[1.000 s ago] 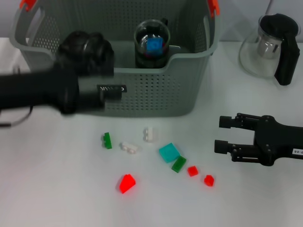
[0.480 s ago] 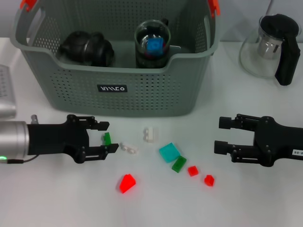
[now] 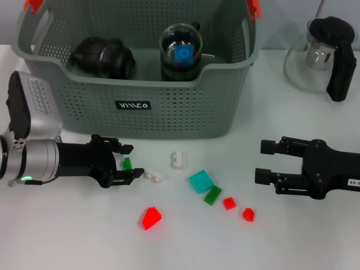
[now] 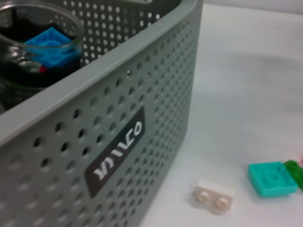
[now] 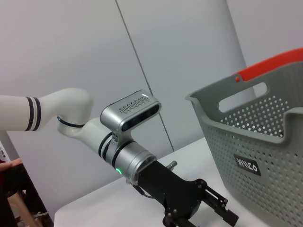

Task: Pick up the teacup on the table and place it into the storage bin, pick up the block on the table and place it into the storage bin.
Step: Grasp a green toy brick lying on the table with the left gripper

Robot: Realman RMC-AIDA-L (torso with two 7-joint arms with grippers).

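White lettering is showing on a small black label (image 3: 133, 105) on the storage bin (image 3: 185, 118) front wall, toward 6 o'clock; it is reading something like "VIVACO", though stylised and hard to confirm.

A tiny white tag (image 3: 353, 181) is sitting on the right arm at 3 o'clock, its digits unreadable.

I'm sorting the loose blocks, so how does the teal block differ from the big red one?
The teal block is a flat square plate; the red block is a sloped wedge. Teal lies nearer the bin, touching a green block; red lies alone, nearer the robot. Both rest on the table, ungrasped.
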